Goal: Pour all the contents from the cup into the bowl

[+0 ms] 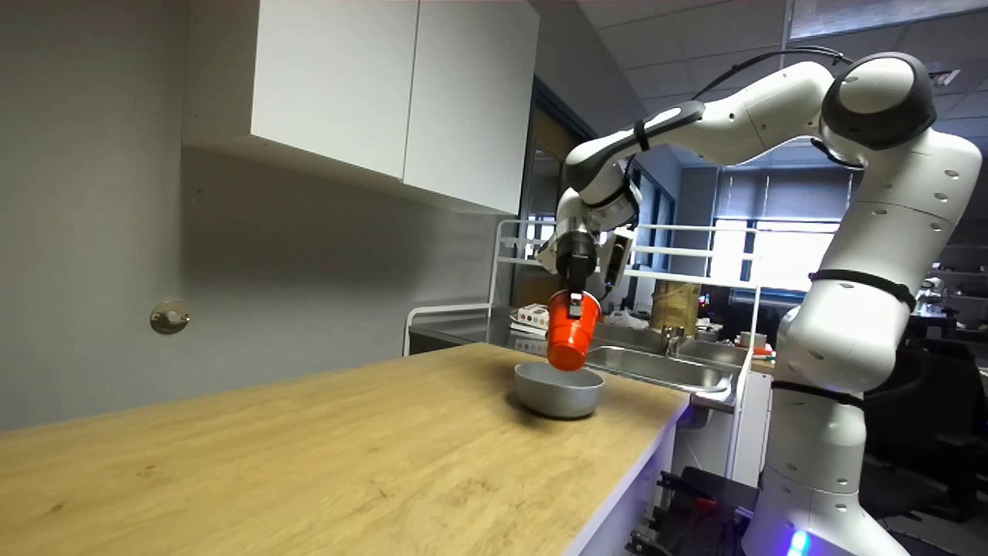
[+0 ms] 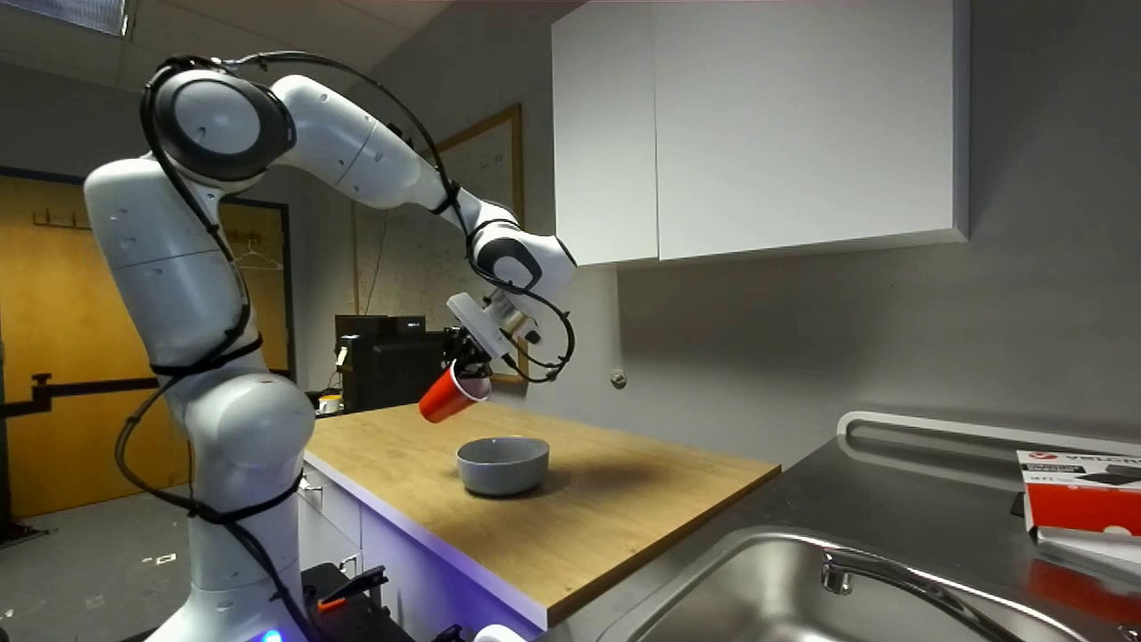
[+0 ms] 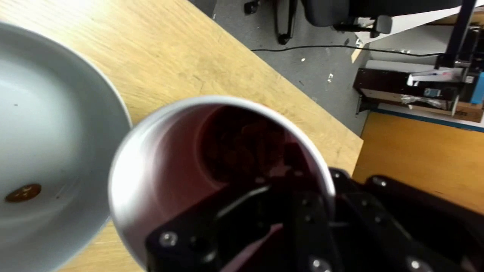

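The red cup (image 1: 570, 340) hangs tilted above the near side of the grey bowl (image 1: 557, 395), its mouth higher than its base. In an exterior view the cup (image 2: 445, 399) is up and left of the bowl (image 2: 502, 469), mouth facing up and right. My gripper (image 1: 575, 303) is shut on the cup's wall, one finger inside and one outside, as the wrist view shows at the jaws (image 3: 321, 181). Dim brownish pieces (image 3: 242, 147) lie at the cup's bottom. One brown piece (image 3: 23, 193) lies in the bowl. The bowl stands upright on the counter.
The wooden counter (image 1: 347, 455) bears the bowl and ends at a front edge by the robot base. A steel sink with a faucet (image 2: 900, 580) adjoins it. White wall cabinets (image 2: 802, 125) hang above. A white rack (image 1: 687, 251) stands behind the arm.
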Motion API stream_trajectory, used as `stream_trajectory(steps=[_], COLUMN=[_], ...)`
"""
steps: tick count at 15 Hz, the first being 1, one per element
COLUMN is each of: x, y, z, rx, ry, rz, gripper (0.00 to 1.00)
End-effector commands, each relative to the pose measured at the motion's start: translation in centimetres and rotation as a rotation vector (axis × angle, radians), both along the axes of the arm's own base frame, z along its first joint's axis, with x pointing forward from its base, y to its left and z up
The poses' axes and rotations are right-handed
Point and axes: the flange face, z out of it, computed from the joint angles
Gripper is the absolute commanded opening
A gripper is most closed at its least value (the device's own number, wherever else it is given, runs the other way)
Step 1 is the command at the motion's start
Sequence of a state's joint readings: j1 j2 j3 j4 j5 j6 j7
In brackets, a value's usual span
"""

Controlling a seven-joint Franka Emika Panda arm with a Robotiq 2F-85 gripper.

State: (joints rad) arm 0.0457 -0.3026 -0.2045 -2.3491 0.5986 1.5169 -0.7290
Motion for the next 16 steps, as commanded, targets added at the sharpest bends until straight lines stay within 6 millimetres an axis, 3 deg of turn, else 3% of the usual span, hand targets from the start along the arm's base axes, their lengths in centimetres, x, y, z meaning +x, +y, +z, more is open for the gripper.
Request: stream_trajectory(steps=[1, 16], x=[1.7, 5.6], y=[-1.6, -5.3], z=[-0.6, -2.8], rx=[0.115, 0.463], ry=[0.065, 0.337], rz=[0.028, 0.046], gripper=[0.02, 0.02])
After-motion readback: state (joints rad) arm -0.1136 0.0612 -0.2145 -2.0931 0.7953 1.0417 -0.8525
